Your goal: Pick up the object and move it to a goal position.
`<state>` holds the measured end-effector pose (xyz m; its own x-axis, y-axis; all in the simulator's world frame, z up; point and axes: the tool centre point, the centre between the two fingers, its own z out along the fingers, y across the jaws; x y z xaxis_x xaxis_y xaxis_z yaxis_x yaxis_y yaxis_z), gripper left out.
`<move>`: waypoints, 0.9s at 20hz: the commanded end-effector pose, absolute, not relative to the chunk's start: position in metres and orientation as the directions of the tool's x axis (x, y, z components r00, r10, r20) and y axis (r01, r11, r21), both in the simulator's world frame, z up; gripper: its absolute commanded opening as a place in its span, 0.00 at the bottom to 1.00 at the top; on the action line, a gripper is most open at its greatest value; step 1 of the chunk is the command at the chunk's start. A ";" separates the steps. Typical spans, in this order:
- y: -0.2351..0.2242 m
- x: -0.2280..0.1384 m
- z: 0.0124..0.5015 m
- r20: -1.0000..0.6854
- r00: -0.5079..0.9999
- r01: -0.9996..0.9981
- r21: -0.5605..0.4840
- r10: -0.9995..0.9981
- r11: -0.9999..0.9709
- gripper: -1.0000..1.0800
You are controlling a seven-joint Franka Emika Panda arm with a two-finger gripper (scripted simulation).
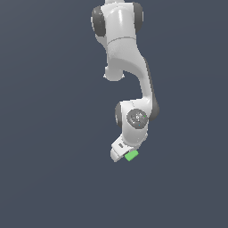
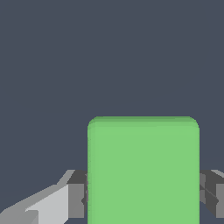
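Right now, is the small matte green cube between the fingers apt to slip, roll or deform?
The small matte green cube probably stays rigid: its edges look straight. Flat faces suggest no rolling. The gripper pads meet opposite sides, so slipping seems unlikely.

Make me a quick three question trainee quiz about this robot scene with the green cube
1. True or false: the fingers sit on opposite sides of the green cube.
2. In the exterior view, the green cube shows at which spot? A) beside the arm's base B) at the gripper end of the arm C) far from the arm
3. Fill in: the surface behind everything is plain dark ____-grey.

Key: 1 true; 2 B; 3 blue.
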<state>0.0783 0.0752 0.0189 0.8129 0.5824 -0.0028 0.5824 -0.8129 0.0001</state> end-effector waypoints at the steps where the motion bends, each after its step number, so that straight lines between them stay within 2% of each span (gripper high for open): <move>1: 0.075 0.075 0.026 -0.002 0.813 0.582 0.001 0.582 -0.813 0.00; 8: 0.071 0.057 0.061 -0.002 0.813 0.582 0.001 0.582 -0.813 0.00; 18: 0.065 0.017 0.139 -0.003 0.813 0.582 0.002 0.582 -0.813 0.00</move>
